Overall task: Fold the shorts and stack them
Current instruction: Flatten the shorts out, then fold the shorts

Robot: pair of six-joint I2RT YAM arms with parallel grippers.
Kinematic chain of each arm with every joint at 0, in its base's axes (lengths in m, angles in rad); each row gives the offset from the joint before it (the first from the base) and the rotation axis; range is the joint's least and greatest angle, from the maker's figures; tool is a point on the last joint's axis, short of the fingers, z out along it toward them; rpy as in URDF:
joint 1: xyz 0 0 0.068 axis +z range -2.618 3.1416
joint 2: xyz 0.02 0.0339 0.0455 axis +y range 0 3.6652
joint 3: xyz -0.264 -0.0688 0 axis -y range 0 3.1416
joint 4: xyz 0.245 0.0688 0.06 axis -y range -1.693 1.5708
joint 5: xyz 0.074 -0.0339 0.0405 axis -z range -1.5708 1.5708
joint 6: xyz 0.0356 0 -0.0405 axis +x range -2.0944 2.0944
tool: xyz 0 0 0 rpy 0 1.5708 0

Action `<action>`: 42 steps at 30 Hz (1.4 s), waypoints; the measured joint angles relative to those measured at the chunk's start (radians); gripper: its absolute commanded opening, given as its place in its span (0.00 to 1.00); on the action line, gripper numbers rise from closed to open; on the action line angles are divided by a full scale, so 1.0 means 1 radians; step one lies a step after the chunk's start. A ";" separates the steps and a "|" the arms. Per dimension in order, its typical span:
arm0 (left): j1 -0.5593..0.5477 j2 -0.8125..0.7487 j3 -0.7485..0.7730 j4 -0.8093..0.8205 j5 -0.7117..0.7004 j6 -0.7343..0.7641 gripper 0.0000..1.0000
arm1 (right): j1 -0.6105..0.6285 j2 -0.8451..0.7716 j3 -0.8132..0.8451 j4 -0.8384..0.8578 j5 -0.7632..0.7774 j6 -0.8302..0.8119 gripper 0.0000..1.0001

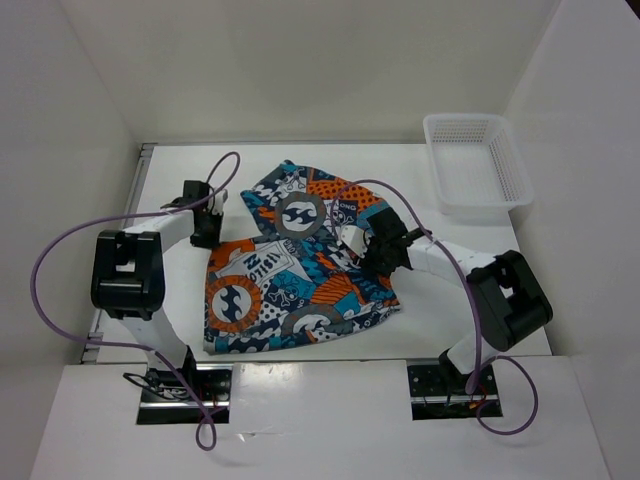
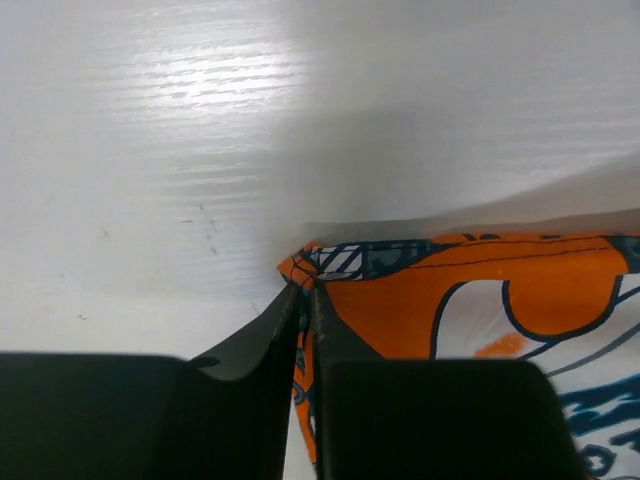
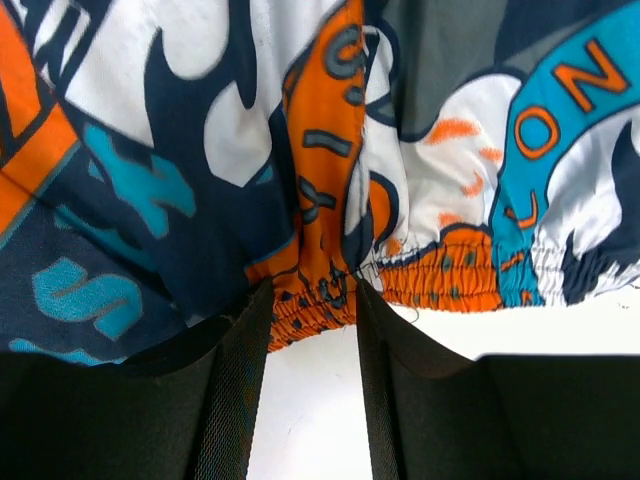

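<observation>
The shorts, in a teal, orange, white and black patchwork print, lie spread in the middle of the table with one part folded over. My left gripper is at their left edge. In the left wrist view it is shut on an orange corner of the shorts. My right gripper is over their right side. In the right wrist view it is part open at the bunched orange elastic waistband of the shorts, with a narrow gap between the fingers.
A white plastic mesh basket stands at the back right corner of the table. White walls close in the left, back and right sides. Purple cables loop over both arms.
</observation>
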 measured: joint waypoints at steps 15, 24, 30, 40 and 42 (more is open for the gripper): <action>0.019 0.070 0.493 -0.126 0.180 0.002 0.94 | -0.010 0.021 0.327 0.017 0.006 0.132 0.64; -0.043 0.409 0.664 -0.094 0.186 0.002 0.95 | -0.126 0.183 0.402 0.192 0.109 0.284 0.65; -0.087 0.468 0.718 -0.097 0.182 0.003 0.81 | -0.231 0.322 0.439 0.191 0.156 0.309 0.66; -0.099 0.418 0.599 -0.079 0.155 0.002 0.00 | -0.236 0.364 0.440 0.183 0.155 0.308 0.65; -0.090 0.364 0.534 -0.104 0.140 0.002 0.00 | -0.236 0.364 0.428 0.183 0.152 0.306 0.54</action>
